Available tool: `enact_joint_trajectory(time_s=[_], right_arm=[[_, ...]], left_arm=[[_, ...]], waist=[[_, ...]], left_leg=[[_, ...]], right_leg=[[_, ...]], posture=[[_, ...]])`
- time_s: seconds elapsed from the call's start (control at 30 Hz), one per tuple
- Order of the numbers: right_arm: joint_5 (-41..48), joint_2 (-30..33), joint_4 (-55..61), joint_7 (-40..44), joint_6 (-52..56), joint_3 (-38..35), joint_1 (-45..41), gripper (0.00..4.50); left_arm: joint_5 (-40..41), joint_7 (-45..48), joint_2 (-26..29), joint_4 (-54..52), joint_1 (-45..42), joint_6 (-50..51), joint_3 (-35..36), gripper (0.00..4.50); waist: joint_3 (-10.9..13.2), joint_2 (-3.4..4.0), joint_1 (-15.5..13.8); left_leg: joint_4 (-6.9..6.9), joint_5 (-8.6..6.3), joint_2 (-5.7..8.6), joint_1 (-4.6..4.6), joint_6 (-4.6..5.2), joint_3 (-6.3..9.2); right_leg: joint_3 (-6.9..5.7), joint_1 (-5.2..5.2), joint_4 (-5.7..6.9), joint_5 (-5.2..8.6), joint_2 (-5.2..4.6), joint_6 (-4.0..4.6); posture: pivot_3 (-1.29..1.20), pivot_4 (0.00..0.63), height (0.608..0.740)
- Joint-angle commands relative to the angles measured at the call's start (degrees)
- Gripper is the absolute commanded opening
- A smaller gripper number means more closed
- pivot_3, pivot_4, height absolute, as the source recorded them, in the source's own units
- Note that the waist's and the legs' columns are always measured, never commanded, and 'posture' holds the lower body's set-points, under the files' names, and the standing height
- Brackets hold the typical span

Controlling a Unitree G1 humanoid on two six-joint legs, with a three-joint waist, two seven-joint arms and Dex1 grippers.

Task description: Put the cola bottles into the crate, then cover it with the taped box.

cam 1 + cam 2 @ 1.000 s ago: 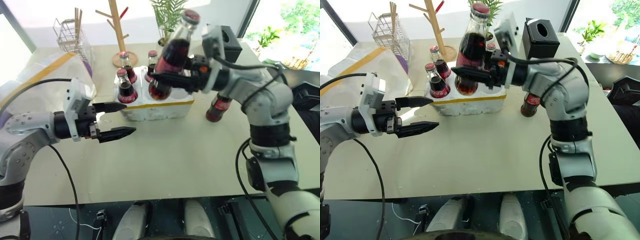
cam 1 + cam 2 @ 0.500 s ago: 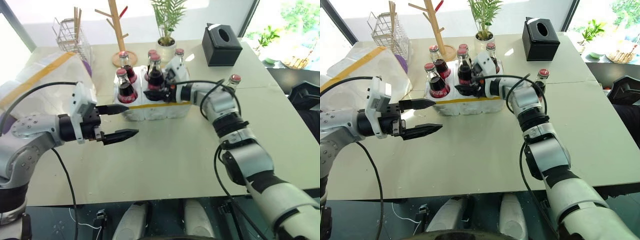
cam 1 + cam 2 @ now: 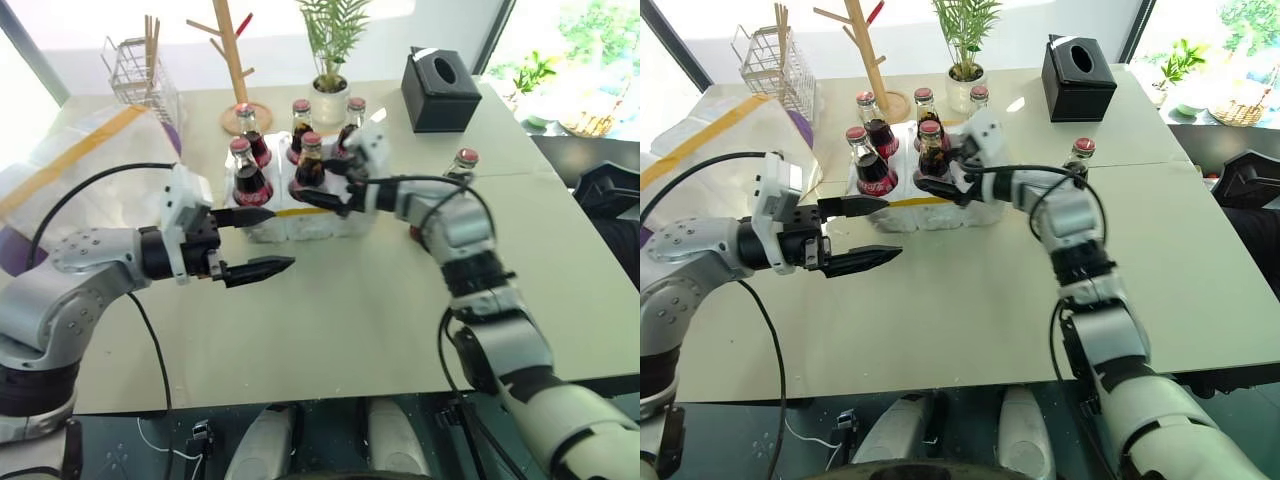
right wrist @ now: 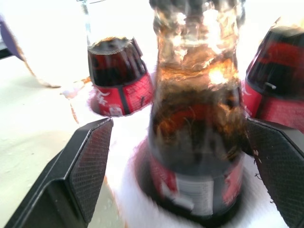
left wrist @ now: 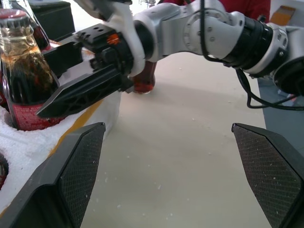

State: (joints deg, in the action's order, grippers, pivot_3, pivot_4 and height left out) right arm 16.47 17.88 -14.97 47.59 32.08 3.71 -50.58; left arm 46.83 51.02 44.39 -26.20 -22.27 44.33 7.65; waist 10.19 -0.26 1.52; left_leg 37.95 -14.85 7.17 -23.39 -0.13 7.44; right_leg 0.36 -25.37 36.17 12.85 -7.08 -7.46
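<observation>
Between the right gripper's (image 4: 175, 156) two black fingers (image 4: 88, 166), in its wrist view, a cola bottle (image 4: 197, 137) stands seated in a round hole of the crate (image 3: 930, 208), with a clear gap on each side: the jaws are spread wide and grip nothing. A second ago these fingers were clamped on this bottle, held high and tilted above the crate; half a second ago they were lowering it into the front row. Now it stands upright at upper centre of the right eye view, beside the bottle with the red label (image 3: 862, 163) to its left.

Five cola bottles now stand in the crate, up from four a second ago; a sixth bottle (image 3: 1081, 160) stands on the table (image 3: 970, 300) to the right of the arm, apart from the crate.

At middle left of the frame, the left gripper (image 3: 872, 232) hovers with its fingers parted and empty, its upper fingertip just in front of the crate's yellow-taped front edge. It has edged slightly nearer the crate but keeps the same pose.

Toward the upper left, the taped box (image 3: 710, 150) lies near a wire basket (image 3: 775, 62); a black tissue box (image 3: 1078, 62) sits at upper right.
</observation>
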Motion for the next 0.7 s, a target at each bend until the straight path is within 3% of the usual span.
enact_joint_trajectory(time_s=[0.03,0.17,0.33,0.5,0.7], right_arm=[[6.5,5.5,20.8,-2.3,10.9,-6.1,5.1,4.48],[13.1,12.2,37.3,-5.8,23.1,-13.3,14.6,4.48],[16.6,16.7,47.2,-11.1,32.0,-22.4,25.9,4.48],[15.7,18.9,49.3,-15.2,32.7,-28.5,35.1,4.48],[12.2,17.3,44.2,-20.9,27.0,-27.5,34.5,4.48]], left_arm=[[-0.8,0.2,-1.6,0.3,-1.8,-1.9,-1.7,4.5],[-2.3,1.1,-3.5,3.2,-4.1,-3.3,-4.0,4.5],[-4.3,3.0,-5.4,6.8,-7.2,-5.1,-6.6,4.5],[-6.2,4.6,-6.9,9.0,-9.4,-6.5,-8.5,4.5],[-7.5,5.7,-8.2,10.7,-11.4,-6.9,-9.4,4.5]], waist=[[0.0,0.01,-0.5],[0.0,-0.03,-1.0],[0.0,-0.04,-1.1],[0.0,-0.04,-1.2],[0.0,-0.04,-0.9]], left_leg=[[0.0,0.0,-0.01,0.0,0.0,-0.03],[0.01,-0.01,-0.04,0.0,0.02,-0.06],[0.03,-0.14,-0.04,0.03,0.25,-0.1],[0.04,-0.14,-0.04,0.04,0.26,-0.18],[0.04,-0.14,-0.11,0.1,0.26,-0.34]], right_leg=[[0.02,-0.01,-0.02,0.0,0.0,0.0],[0.04,0.02,-0.06,0.0,0.02,0.0],[0.07,0.08,-0.06,0.0,0.02,0.0],[0.13,0.09,-0.06,0.0,0.01,0.0],[0.22,0.08,-0.05,0.0,0.06,-0.01]], posture=[[0.0,0.15,0.74],[0.0,0.15,0.74],[0.0,0.15,0.74],[0.0,0.15,0.74],[0.0,0.15,0.74]])
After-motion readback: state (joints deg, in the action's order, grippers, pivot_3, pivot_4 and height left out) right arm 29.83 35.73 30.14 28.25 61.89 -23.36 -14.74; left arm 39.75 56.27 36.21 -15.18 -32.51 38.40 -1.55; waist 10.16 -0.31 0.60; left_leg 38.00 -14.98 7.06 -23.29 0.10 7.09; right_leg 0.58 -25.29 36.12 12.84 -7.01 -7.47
